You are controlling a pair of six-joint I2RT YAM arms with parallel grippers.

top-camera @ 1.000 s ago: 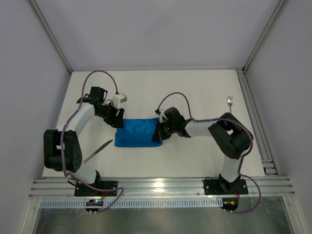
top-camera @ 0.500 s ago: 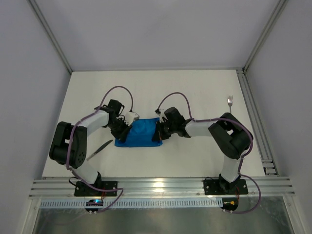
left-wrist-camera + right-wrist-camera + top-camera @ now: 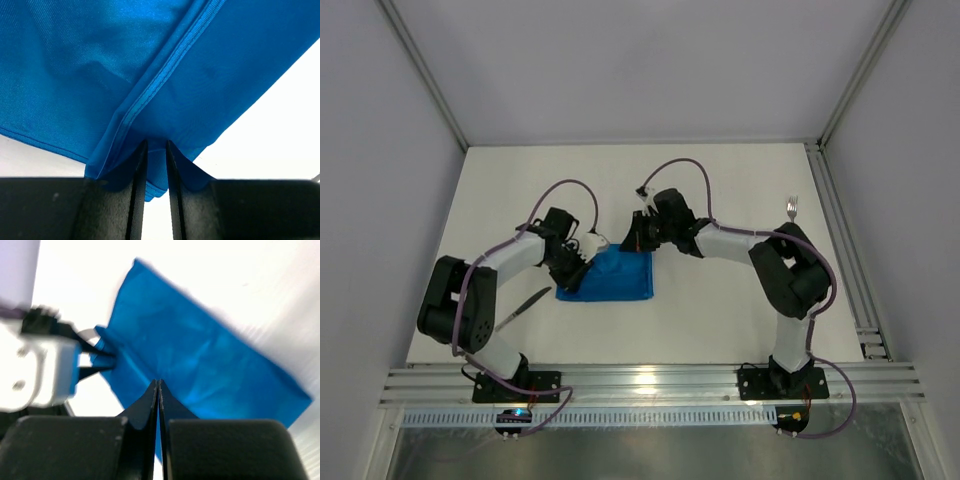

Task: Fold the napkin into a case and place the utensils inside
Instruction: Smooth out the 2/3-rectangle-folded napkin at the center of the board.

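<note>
The bright blue napkin (image 3: 620, 278) lies folded into a rough rectangle on the white table. My left gripper (image 3: 577, 268) sits at its left edge, part open around a fold of the cloth (image 3: 100, 65), which shows between the fingers (image 3: 156, 145). My right gripper (image 3: 638, 238) is at the napkin's far right corner. Its jaws (image 3: 158, 382) are pressed together with the blue cloth (image 3: 200, 350) lying flat below the tips. The silver fork (image 3: 792, 209) lies far right. The dark knife (image 3: 523, 307) lies left of the napkin.
An aluminium rail (image 3: 842, 240) runs along the table's right edge and another (image 3: 640, 380) along the front by the arm bases. Grey walls close in the left, back and right. The left wrist camera housing (image 3: 50, 365) shows in the right wrist view.
The left gripper came in from the back left to the napkin's left edge and partly closed around it. The right gripper moved from the right edge to the far right corner, shifting the cloth there.
</note>
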